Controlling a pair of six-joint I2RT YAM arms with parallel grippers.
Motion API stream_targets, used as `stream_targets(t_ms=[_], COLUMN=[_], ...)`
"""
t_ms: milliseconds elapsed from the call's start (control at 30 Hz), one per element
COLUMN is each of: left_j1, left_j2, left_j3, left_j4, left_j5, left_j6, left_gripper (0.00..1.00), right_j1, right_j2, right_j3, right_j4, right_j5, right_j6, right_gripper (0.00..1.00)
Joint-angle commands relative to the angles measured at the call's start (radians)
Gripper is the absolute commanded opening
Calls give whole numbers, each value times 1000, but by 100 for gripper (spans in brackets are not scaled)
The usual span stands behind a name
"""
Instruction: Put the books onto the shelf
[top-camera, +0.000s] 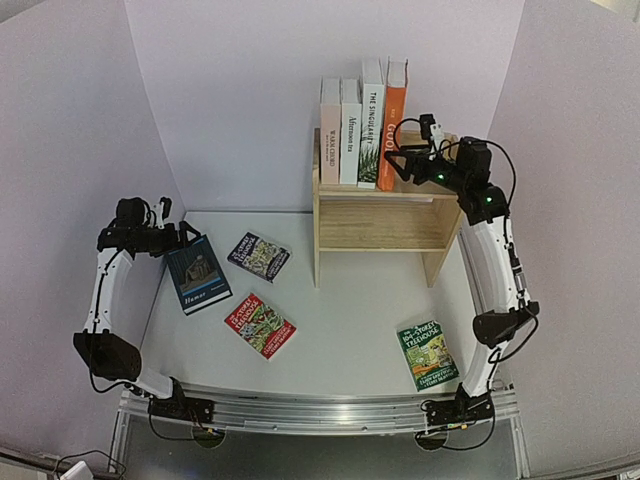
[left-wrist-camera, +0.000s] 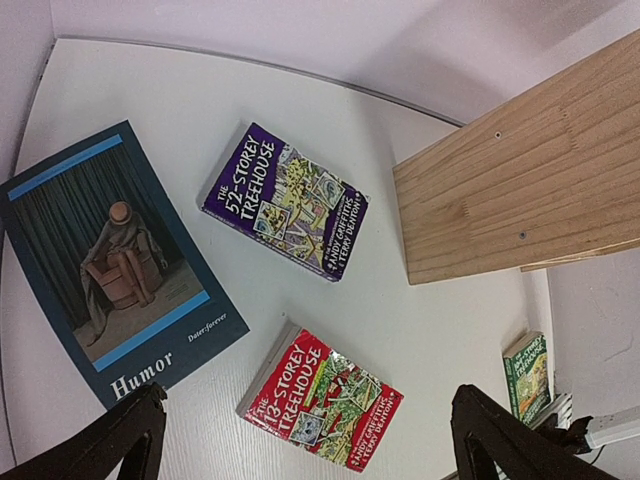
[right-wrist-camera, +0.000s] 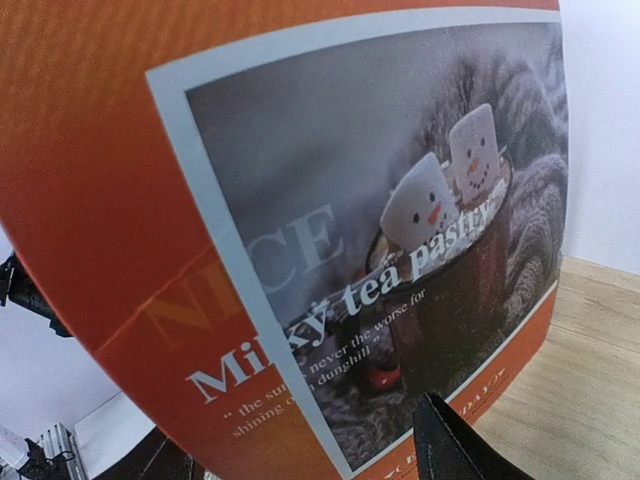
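Four books stand upright on top of the wooden shelf (top-camera: 380, 225); the orange book (top-camera: 393, 125) is the rightmost. My right gripper (top-camera: 412, 152) is right beside it, facing its cover. In the right wrist view the orange book (right-wrist-camera: 300, 200) fills the picture. Both fingers show at the bottom of the view. My left gripper (top-camera: 185, 240) hangs open above the table at the left. Below it lie the blue "Humor" book (left-wrist-camera: 110, 260), the purple Treehouse book (left-wrist-camera: 285, 200) and the red Treehouse book (left-wrist-camera: 320, 400).
A green Treehouse book (top-camera: 428, 354) lies flat near the right arm's base, also at the edge of the left wrist view as green book (left-wrist-camera: 527, 375). The shelf's lower tier holds nothing. White walls close the table on three sides.
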Motion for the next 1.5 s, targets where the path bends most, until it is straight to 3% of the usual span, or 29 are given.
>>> stream_targets(t_ms=[0,333,800,1167,1233,1333,1467], left_j1=[-2,-1,-1,-2,-1,-1,-1], left_j2=[-40,-37,-28,-27,-27,-26,-28], left_j3=[1,-4,-4,-7,-7,-5,-10], left_j4=[21,25,28,22,21,18,16], left_j5=[21,22,19,19,19,17,16], left_j6=[2,6,19,26,27,32,36], left_gripper=[100,100,100,100,100,100,100], right_j1=[-15,-52,-69,-75,-79,-89,-94], right_j2=[40,58,-26,-186,-184,-169,-97], right_j3=[42,33,-37,-146,-125,-94,-14], right_j4=[67,84,82,84,87,101,126], right_j5=[-97,-203,-271,-319,-258,-1,281], right_j6=[19,61,104,100,113,182,306], right_gripper=[69,70,84,82,77,64,61])
